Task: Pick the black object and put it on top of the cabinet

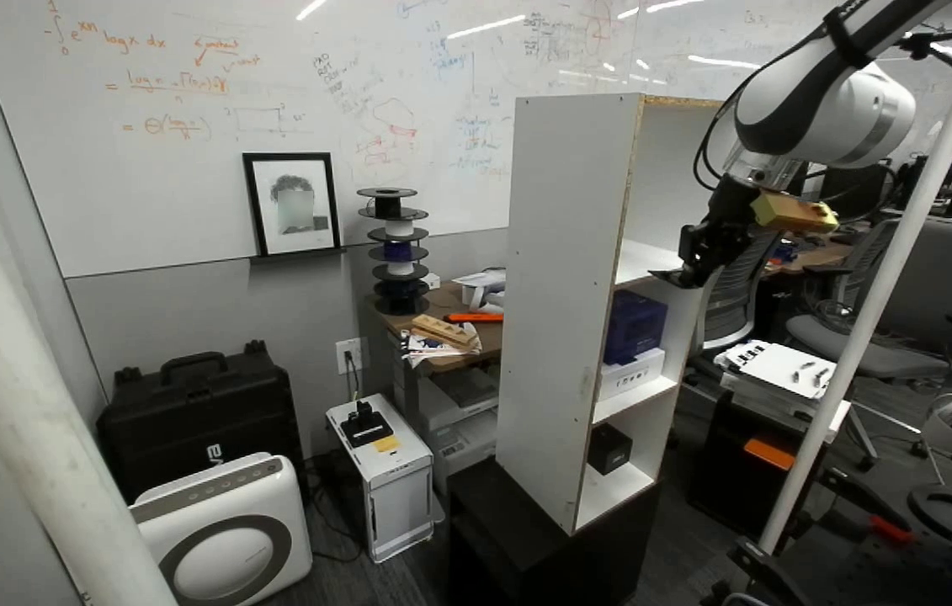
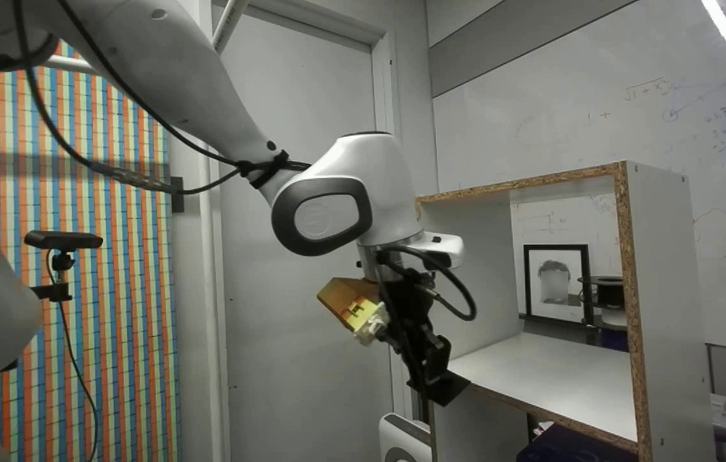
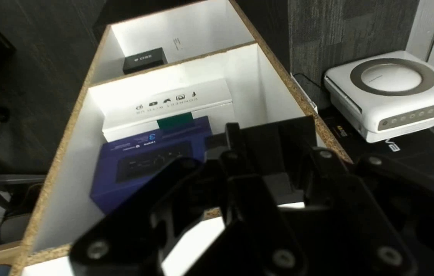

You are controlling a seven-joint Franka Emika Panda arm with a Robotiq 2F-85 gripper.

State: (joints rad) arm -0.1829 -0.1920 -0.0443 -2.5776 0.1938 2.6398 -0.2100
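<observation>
The cabinet (image 1: 564, 303) is a tall white shelving unit with an open front, standing on a black base. It also shows in an exterior view (image 2: 665, 301) and in the wrist view (image 3: 278, 73). My gripper (image 1: 692, 263) is in front of its open side, near the level of the shelf under the top compartment. The gripper (image 2: 428, 371) is shut on a thin, flat black object (image 2: 447, 390) that juts out from the fingertips. In the wrist view the black object (image 3: 263, 147) looks like an angled plate between the fingers. Part of it is hidden by the fingers.
A blue box (image 1: 635, 326) on a white box (image 1: 634, 374) and a small black box (image 1: 608, 448) sit in lower compartments. A white pole (image 1: 871, 295) stands near the arm. A black case (image 1: 198, 417), a white appliance (image 1: 227, 539) and chairs (image 1: 930, 278) stand around.
</observation>
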